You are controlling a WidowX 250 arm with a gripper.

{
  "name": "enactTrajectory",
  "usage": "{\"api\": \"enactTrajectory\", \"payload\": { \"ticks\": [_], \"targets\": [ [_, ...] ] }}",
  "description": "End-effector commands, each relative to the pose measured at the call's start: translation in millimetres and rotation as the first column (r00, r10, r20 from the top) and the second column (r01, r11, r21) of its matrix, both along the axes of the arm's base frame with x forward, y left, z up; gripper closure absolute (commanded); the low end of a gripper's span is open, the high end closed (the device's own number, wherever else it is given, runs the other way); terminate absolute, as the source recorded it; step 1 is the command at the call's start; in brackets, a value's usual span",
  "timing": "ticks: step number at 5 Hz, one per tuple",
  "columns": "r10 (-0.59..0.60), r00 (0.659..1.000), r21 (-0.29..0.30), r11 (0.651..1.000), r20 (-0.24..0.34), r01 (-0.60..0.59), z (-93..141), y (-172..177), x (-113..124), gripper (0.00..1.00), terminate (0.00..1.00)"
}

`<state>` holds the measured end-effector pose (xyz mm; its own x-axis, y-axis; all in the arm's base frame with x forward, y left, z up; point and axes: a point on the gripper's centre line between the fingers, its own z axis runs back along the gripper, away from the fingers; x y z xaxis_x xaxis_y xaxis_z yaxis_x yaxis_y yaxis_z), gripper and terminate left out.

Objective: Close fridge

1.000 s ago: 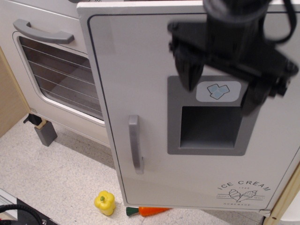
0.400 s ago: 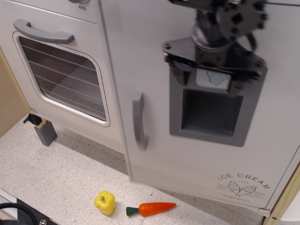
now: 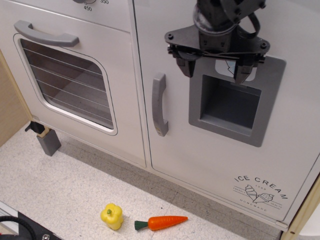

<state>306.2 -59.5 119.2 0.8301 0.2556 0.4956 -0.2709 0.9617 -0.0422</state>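
The fridge door (image 3: 220,150) is tall and white with "ICE CREAM" printed at its lower right. It lies flush with the cabinet front, next to the oven. Its grey vertical handle (image 3: 159,105) is at its left edge and the grey recessed dispenser panel (image 3: 231,105) is in its middle. My black gripper (image 3: 215,67) is against the upper part of the door, at the top of the dispenser panel. Its two fingers (image 3: 186,64) are spread wide apart with nothing between them.
The white oven door (image 3: 70,80) with a wire-rack window and a horizontal grey handle (image 3: 45,34) is left of the fridge. A yellow toy pepper (image 3: 112,216) and an orange toy carrot (image 3: 162,222) lie on the speckled floor below. A wooden panel (image 3: 10,105) stands at the far left.
The fridge door has swung from partly open to flush with the cabinet. My gripper moved left and inward with the door and stayed against it.
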Motion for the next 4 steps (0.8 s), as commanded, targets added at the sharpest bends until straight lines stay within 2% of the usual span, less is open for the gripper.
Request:
{"api": "enactTrajectory", "payload": {
  "ticks": [1, 2, 4],
  "targets": [
    [0.010, 1.000, -0.009, 1.000, 0.010, -0.010, 15.1, 9.1, 12.5, 0.00, 0.00],
    [0.019, 1.000, -0.013, 1.000, -0.021, -0.020, 18.1, 10.6, 13.8, 0.00, 0.00],
    [0.019, 1.000, -0.013, 1.000, -0.021, -0.020, 18.1, 10.6, 13.8, 0.00, 0.00]
  ]
}}
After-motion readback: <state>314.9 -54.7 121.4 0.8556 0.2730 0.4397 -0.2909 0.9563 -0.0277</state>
